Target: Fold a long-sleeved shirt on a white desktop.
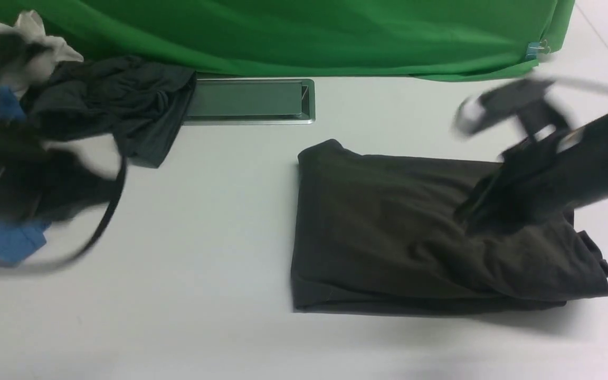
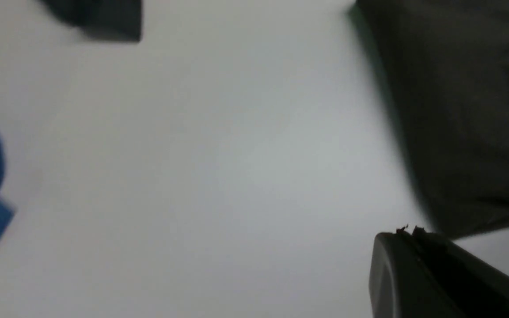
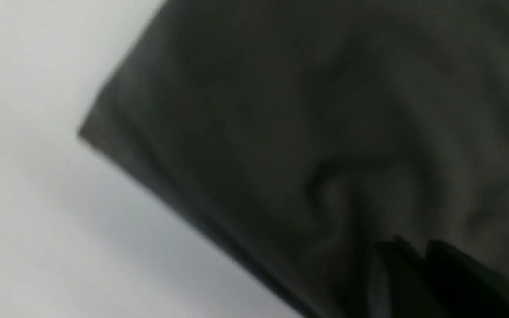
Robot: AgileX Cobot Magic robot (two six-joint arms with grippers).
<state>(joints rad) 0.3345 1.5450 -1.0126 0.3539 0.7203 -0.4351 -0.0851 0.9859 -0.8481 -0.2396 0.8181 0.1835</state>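
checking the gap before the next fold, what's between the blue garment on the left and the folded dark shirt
Only bare white desktop: the front view shows nothing between the blue garment and the long-sleeved shirt.

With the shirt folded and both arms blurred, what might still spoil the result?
1. The right end effector sits over the long-sleeved shirt; pulling away could drag up a layer.
2. The shirt's right edge is bunched and may spring open.
3. The left arm sweeps near the garment pile.

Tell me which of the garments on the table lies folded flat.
The olive-brown shirt at the right, a neat rectangle under the right arm. The dark grey garment and the blue one lie crumpled at the left.
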